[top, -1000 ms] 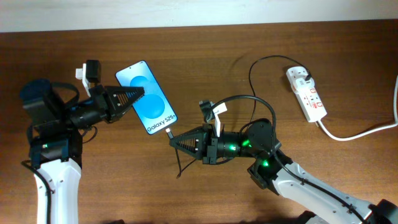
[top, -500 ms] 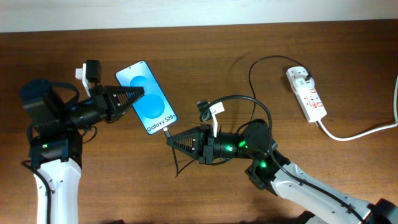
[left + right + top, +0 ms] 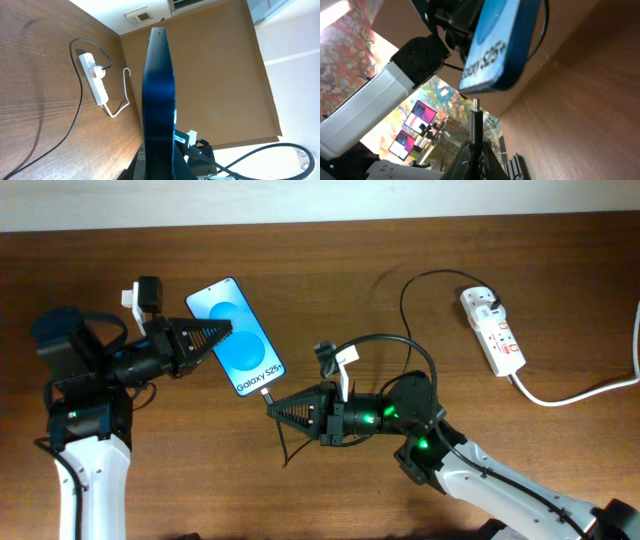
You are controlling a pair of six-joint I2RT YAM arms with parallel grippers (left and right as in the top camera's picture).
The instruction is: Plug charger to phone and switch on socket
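Overhead, the brown wooden worktop (image 3: 330,300) is carrying a white elongated power-strip socket (image 3: 493,330) far right, with a thin black charger cable (image 3: 403,298) plugged in. The left claw (image 3: 222,332) is clenching a blue-screened black smartphone (image 3: 240,340) off the surface. The right claw (image 3: 276,408) is grasping the cable's connector, its tip sitting just beside the phone's lower edge.

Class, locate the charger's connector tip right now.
The connector tip sits left of centre overhead, pinched in the right hand, just short of the phone's bottom edge.

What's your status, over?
Left gripper shut on phone. Right gripper shut on charger, tip just short of phone. Nothing between them.
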